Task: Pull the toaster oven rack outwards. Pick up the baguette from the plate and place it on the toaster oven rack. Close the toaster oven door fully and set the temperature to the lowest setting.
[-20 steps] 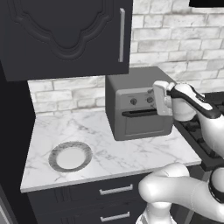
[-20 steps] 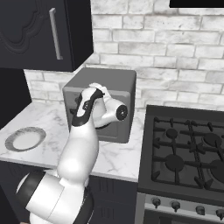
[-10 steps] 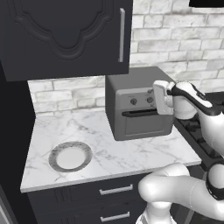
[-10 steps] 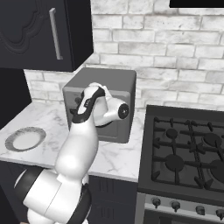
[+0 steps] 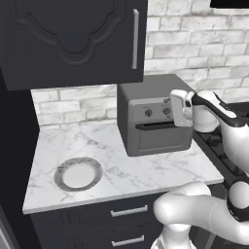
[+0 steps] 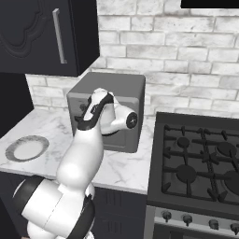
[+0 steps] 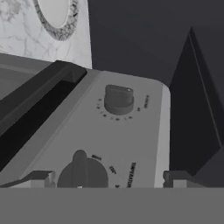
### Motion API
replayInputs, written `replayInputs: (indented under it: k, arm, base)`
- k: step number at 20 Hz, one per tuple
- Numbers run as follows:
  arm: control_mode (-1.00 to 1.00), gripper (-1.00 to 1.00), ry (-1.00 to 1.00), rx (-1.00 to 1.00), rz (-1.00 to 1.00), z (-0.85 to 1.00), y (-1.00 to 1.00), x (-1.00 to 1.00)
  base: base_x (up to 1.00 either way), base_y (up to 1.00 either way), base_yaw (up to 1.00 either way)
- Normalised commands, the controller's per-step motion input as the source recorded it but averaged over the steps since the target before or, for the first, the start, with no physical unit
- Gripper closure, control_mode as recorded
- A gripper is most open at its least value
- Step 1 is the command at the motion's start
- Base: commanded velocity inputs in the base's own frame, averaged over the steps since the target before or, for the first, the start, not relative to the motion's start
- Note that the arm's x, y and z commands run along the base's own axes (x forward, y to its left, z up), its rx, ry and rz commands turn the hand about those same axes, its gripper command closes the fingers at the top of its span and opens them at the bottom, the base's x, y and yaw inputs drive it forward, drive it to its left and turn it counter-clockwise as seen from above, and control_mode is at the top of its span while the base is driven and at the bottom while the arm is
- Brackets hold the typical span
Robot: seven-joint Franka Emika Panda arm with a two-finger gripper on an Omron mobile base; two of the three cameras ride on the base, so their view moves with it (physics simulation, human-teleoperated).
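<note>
Oven (image 5: 154, 119) is sitting at centre of the left base view, door (image 5: 163, 137) shut, handle (image 5: 156, 125) running across below the knobs. Gripper (image 5: 178, 108) is hovering just before the oven's right front, over the knob row. Hand view is giving the close detail: fingers (image 7: 41, 177) standing wide apart on either side of a knob (image 7: 82, 171), clamped on nothing; a second knob (image 7: 118, 99) is lying further up. Right base view is showing the arm (image 6: 95, 116) covering the oven front. Plate (image 5: 78, 173) is lying bare at lower left on the counter (image 5: 121, 168); stove (image 6: 200, 158) is appearing right.
</note>
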Motion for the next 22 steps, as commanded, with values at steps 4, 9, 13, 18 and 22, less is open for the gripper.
replayInputs:
  k: [4,9,13,18,22]
  arm:
    - [-1.0,-1.0,-0.1,-0.02,0.02,-0.26,0.0,0.23]
    - [-1.0,-1.0,-0.09,-0.03,0.02,-0.27,0.0,0.26]
    - [-1.0,-1.0,-0.09,-0.03,0.03,-0.27,0.0,0.28]
    - [-1.0,-1.0,-0.09,-0.03,0.03,-0.23,0.0,0.29]
    - [-1.0,-1.0,-0.1,-0.03,0.03,-0.19,0.0,0.26]
  base:
    - [0.0,0.0,0.0]
    - [0.0,0.0,0.0]
    - [0.0,0.0,0.0]
    - [0.0,0.0,0.0]
    - [0.0,0.0,0.0]
